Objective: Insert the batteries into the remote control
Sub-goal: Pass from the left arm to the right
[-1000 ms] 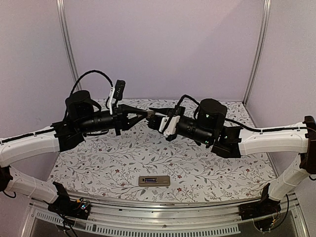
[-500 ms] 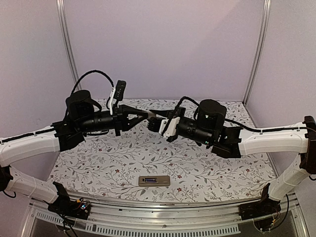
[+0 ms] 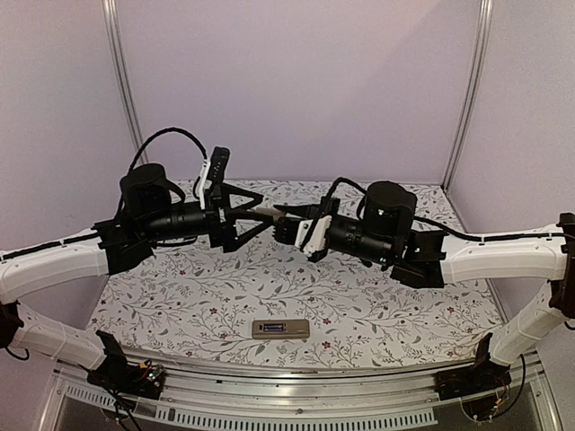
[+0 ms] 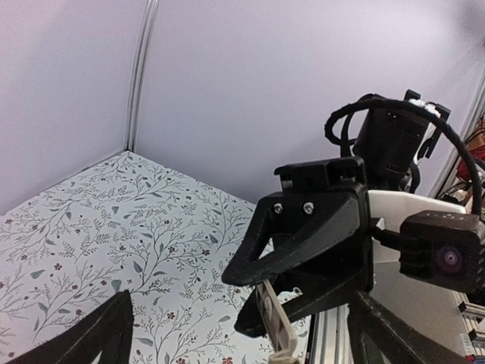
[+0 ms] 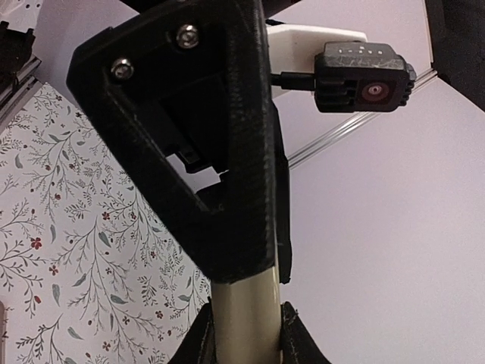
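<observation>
Remote control point(image 3: 280, 329): lies flat on the floral bench point(image 3: 180, 287), close to its near edge, long side running parallel with that edge. Tan-grey back faces up; dark battery recess showing, with a pale patch inside. Contents of the recess are too small to tell. Any print on the remote is too small to read.

Flat tan-grey piece point(image 5: 244, 318): held in the air, beyond the remote and well above it, well apart from it. Thin and strip-shaped; left wrist view shows a small dark mark on its face, not legible.

Right fingers point(image 5: 299, 345): clamped on the near end of the flat tan-grey piece, one finger on each side, touching it. They reach in from the right of the remote.

Left fingers point(image 4: 95, 341): spread wide apart, gripping nothing. They reach in from the left of the remote, tip to tip with the right fingers. The free end of the flat tan-grey piece runs into the gap between them; whether it touches either finger I cannot tell.

A small black camera block point(image 5: 364, 76) shows behind the left fingers, no readable label
</observation>
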Motion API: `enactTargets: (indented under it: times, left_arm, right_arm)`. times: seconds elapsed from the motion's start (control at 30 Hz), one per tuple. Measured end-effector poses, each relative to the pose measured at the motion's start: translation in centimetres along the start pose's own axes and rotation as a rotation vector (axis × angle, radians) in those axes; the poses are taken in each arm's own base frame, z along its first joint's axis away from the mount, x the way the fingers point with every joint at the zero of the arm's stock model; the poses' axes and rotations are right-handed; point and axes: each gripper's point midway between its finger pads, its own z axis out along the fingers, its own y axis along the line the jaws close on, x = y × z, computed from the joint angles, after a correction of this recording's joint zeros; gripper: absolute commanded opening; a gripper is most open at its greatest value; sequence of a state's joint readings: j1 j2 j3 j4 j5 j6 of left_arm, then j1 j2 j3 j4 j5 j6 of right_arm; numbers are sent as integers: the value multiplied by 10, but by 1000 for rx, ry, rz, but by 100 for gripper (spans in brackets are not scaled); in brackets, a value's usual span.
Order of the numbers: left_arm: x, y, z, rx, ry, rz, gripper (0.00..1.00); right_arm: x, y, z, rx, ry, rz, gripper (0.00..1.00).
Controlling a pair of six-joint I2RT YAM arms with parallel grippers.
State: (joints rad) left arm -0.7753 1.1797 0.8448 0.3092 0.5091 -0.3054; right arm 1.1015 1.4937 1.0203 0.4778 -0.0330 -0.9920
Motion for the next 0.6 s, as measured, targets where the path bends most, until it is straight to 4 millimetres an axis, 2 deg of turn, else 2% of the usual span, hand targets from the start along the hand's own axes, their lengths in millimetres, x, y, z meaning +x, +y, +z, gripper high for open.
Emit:
enactTargets:
  times: [0.17,0.3,0.43,0.53,0.6]
  left_arm:
    - [-3,6,-6,-63,25,79,100]
    - [-26,-2,-21,-94,4,218,100]
    - [-44,-15,-40,-119,-2,371,100]
    - [-39,-23,-43,-123,57,464,99]
    - [-22,-29,-38,-109,137,522,95]
  right_arm:
    - [6,10,-1,-47,25,49,16]
    - [11,18,-1,-154,44,142,15]
    - [14,9,-5,-277,41,307,15]
    - [16,8,-7,-370,64,423,15]
    - [19,18,-7,-436,90,487,15]
